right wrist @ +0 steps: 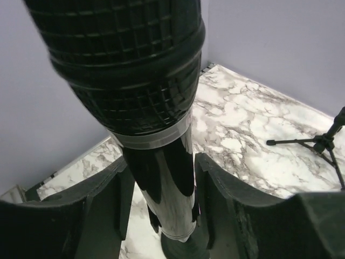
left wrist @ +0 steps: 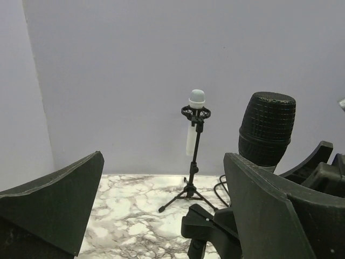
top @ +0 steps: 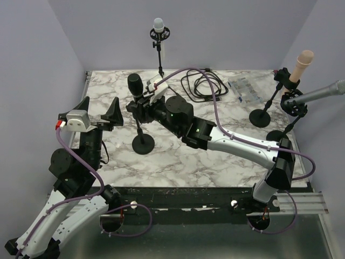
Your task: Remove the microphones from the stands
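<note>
A black microphone stands upright in the clip of a short stand with a round base on the marble table, centre-left. My right gripper reaches across from the right, and its fingers are closing in on both sides of the glossy body below the mesh head. The right gripper is not yet shut on it. The microphone's lower end still sits in the clip. My left gripper is open and empty just left of the stand. In the left wrist view this gripper faces the microphone head and the clip.
A white microphone on a tripod stands at the back centre, also in the left wrist view. A beige microphone and a grey one stand on stands at the right. A coiled black cable and a plastic bag lie at the back.
</note>
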`<state>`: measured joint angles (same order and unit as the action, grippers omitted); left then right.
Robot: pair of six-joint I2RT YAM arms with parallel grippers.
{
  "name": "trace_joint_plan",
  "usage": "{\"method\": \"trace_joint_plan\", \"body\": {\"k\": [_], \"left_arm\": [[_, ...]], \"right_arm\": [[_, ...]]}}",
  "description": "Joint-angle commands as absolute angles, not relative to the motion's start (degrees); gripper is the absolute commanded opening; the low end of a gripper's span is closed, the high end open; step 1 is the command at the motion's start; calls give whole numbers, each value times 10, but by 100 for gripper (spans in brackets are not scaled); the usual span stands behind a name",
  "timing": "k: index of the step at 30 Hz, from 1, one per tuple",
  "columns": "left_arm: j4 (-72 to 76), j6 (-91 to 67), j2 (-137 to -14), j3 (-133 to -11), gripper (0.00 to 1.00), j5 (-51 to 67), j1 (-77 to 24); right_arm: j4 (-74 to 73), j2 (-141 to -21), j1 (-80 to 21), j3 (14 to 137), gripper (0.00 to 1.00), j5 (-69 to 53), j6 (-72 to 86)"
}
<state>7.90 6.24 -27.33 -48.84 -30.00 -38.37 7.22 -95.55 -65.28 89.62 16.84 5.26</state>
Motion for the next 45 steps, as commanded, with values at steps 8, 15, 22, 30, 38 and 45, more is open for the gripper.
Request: {"method": "trace_joint_plan", "body": {"k": [8, 15, 22, 30, 38, 45], "left_arm": [[68, 35, -290, -503, 98, -267, -386], [4, -58, -268, -484, 98, -224, -386], [-93, -95, -238, -466, 99, -210, -385], [-167, -44, -254, -483, 98, -24, -354], [-132, -27, -241, -437, 97, 159, -241], [-150, 35, -284, -453, 94, 264, -182]], "right_arm": [[104, -952, -648, 897, 1, 114, -70], [30, -937, -582, 906, 1, -122, -85], [-34, -933, -518, 926, 1, -308, -89], [-45, -960, -474, 947, 1, -458, -97], [-82, -991, -445, 983, 1, -571, -124], [-133, -1011, -432, 1001, 1, -636, -176]]}}
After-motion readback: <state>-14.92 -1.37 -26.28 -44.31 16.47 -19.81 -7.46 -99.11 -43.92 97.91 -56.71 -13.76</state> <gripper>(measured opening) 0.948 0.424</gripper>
